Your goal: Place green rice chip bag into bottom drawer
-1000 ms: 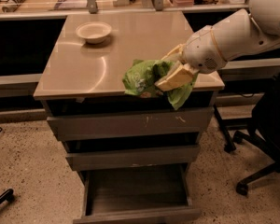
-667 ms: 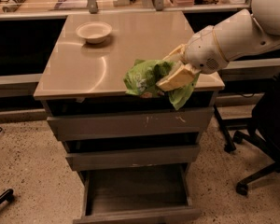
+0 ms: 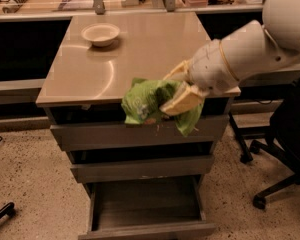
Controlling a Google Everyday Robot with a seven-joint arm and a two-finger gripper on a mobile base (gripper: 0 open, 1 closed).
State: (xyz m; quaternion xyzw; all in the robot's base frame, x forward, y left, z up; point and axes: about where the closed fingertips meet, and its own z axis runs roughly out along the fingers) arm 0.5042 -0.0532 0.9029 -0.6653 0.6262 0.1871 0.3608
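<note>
The green rice chip bag [image 3: 146, 103], crumpled lime-green foil, hangs in the air over the front edge of the cabinet top. My gripper [image 3: 176, 91] is shut on it, with cream fingers [image 3: 182, 100] pinching the bag's right half. The white arm reaches in from the upper right. The bottom drawer [image 3: 147, 229] is pulled open below, showing its dark grey inside. The bag is well above the drawer and roughly over its middle.
A cream bowl [image 3: 100, 34] sits at the back left of the tan cabinet top [image 3: 90, 74]. The scratched top drawer [image 3: 115, 134] and middle drawer [image 3: 140, 169] are slightly ajar. A black office chair [image 3: 285, 149] stands to the right. Speckled floor lies around.
The gripper and bag have shifted slightly forward and down, off the cabinet's front edge. The drawers and bowl have not moved.
</note>
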